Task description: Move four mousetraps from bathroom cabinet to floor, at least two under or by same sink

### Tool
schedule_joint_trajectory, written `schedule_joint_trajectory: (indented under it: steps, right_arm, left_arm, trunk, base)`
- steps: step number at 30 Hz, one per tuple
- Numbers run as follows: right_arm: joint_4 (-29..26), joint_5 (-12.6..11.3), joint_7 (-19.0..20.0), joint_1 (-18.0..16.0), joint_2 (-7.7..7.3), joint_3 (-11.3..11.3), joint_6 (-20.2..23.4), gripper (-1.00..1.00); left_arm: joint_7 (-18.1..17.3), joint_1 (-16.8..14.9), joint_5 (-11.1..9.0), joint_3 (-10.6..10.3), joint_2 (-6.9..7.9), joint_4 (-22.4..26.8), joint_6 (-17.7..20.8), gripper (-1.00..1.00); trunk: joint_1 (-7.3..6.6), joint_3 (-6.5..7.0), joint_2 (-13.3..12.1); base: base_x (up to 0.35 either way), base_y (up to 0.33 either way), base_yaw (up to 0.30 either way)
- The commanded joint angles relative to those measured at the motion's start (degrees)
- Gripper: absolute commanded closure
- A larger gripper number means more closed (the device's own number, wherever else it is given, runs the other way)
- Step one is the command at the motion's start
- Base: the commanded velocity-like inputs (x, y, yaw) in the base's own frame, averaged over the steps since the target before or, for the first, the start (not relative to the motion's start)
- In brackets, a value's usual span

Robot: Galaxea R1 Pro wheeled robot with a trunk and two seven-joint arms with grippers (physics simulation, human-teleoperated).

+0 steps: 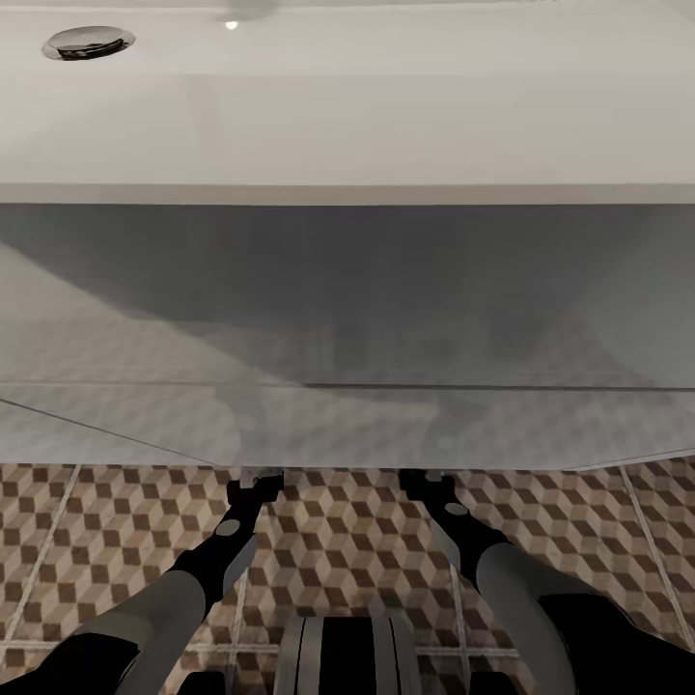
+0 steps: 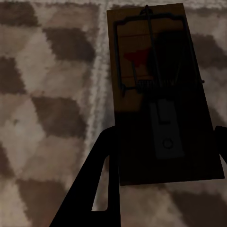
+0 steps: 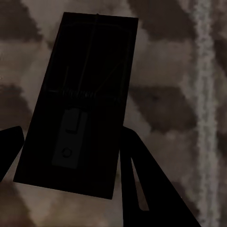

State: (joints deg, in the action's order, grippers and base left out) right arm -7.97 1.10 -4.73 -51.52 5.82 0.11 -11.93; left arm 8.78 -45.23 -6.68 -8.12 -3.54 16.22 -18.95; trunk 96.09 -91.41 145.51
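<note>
The white bathroom sink (image 1: 347, 106) spans the head view from above, and both arms reach beneath its front edge over the cube-patterned bathroom floor (image 1: 338, 550). My left gripper (image 2: 163, 135) is shut on a brown mousetrap (image 2: 156, 56) with wire parts and a red spot, held low over the tiles. My right gripper (image 3: 71, 132) is shut on a second mousetrap (image 3: 90, 56), which lies in deep shadow. I cannot tell whether either trap touches the floor. In the head view both grippers' fingertips are hidden under the basin.
The sink's drain (image 1: 87, 42) sits at the far left of the basin. A pale grout line (image 3: 203, 94) runs beside the right trap. My dark base (image 1: 347, 656) shows at the bottom, between the arms.
</note>
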Motion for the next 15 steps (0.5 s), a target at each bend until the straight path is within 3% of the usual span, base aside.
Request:
schedule_joint_trajectory:
  steps: [1,15]
  right_arm:
    - [0.1,0.0,0.2,0.0,0.04,0.0,-0.2,1.00]
    - [0.1,-0.1,2.1,-0.3,-0.04,0.0,0.1,1.00]
  left_arm:
    - [0.3,0.0,-0.5,-0.5,0.03,-0.1,-0.2,1.00]
    - [0.3,0.0,-0.4,-0.5,-0.05,-0.1,-0.3,1.00]
  trunk:
    - [-0.01,-0.03,0.0]
    - [-0.01,-0.03,0.0]
  base:
    - [0.000,0.000,0.000]
    - [0.000,0.000,0.000]
